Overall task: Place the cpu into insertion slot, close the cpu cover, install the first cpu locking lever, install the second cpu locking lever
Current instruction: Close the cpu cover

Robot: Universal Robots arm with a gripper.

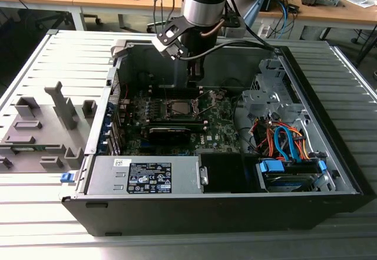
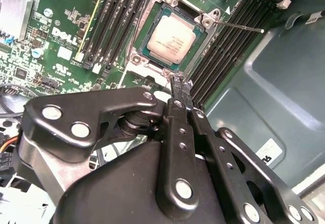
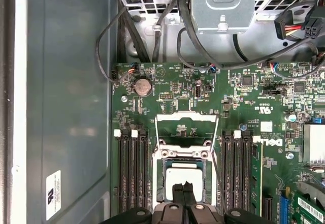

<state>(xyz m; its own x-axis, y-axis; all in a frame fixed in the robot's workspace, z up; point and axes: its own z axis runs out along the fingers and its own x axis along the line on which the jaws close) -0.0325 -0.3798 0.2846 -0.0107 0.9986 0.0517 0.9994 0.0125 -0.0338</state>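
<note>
Sitting flat inside the insertion slot point(image 2: 136, 57), a square dark socket with a silvery-black metal rim, is the cpu point(image 2: 172, 37), a small square chip with a silvery-grey metal face. It lies near the middle of the green motherboard point(image 1: 221, 127), and both wrist views show its face uncovered. The cpu cover point(image 3: 187, 116), a thin dull-silver frame plate with a large window, stands swung up off the socket, and the board shows through its window. A thin metal lever rod point(image 2: 238, 26) juts free from one socket corner.

The black gripper point(image 2: 181, 83) hangs just above the socket's edge. Its two fingers are pressed together with barely a slit between them and nothing in their hold.

Long black memory slots point(image 2: 119, 16) flank the socket on both sides. In the exterior view a long black card point(image 1: 171, 131) lies just near of the socket, with a grey power-supply box point(image 1: 144, 174) nearer again. A silver drive cage point(image 1: 265, 98) and orange and blue cables point(image 1: 283, 142) sit toward the exterior view's right, all inside the open black computer case point(image 1: 224, 213).
</note>
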